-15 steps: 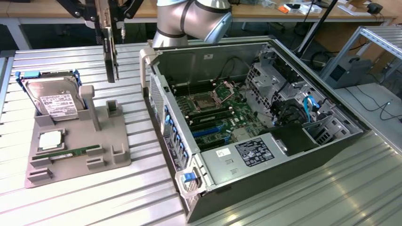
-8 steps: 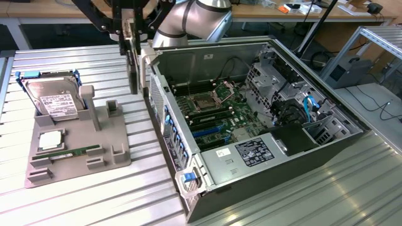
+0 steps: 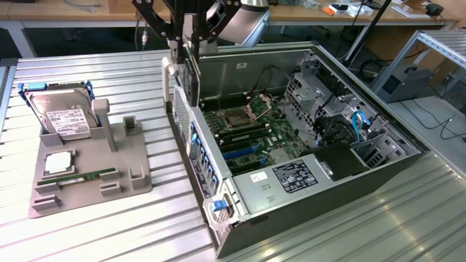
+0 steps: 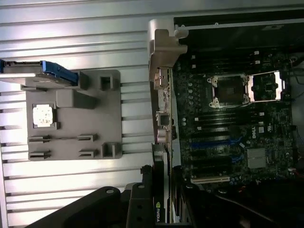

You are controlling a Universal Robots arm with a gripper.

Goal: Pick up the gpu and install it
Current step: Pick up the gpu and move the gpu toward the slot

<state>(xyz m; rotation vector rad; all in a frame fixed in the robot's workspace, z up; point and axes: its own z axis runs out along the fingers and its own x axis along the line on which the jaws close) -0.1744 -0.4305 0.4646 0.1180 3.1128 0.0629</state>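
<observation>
The gpu (image 3: pixel 191 76) is a thin black card with a silver bracket along one edge. It hangs upright above the rear wall of the open computer case (image 3: pixel 291 185). My gripper (image 3: pixel 191 38) is shut on its upper part, one finger on each flat side. In the wrist view the gpu (image 4: pixel 161 190) appears edge-on between my gripper's (image 4: pixel 164 202) black fingers, over the case's rear panel and beside the motherboard (image 4: pixel 228 123). Blue expansion slots (image 4: pixel 213 142) lie on the board close to the card's edge. The card hovers above the board and touches nothing I can see.
A grey parts fixture (image 3: pixel 124 174) sits on the slatted table at the exterior view's left, holding a silver hard drive (image 3: pixel 62 112), a green memory stick (image 3: pixel 80 177) and a processor chip (image 3: pixel 58 162). Inside the case are the processor socket (image 3: pixel 237 117), cables and drive bays (image 3: pixel 350 125).
</observation>
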